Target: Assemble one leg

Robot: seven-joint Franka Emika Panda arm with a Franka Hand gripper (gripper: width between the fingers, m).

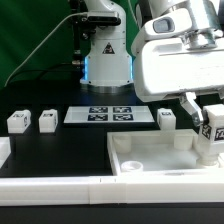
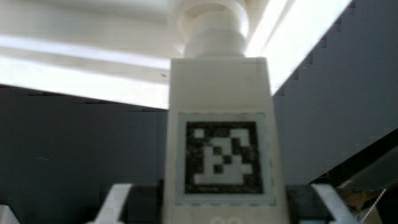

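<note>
Wrist view shows my gripper (image 2: 221, 212) clamped on the leg (image 2: 217, 100), its tag (image 2: 219, 155) facing me. The leg stands upright at the white tray-like tabletop (image 1: 150, 160) corner on the exterior view's right. I judge it light, rigid, smooth plastic, so the flat sides grip best.

The gripper (image 1: 207, 118) presses the leg (image 1: 211, 140). The tray (image 1: 150, 160) runs off the exterior view's right edge. In the wrist view the fingertips (image 2: 121, 205) are cropped and the surroundings blurred.
</note>
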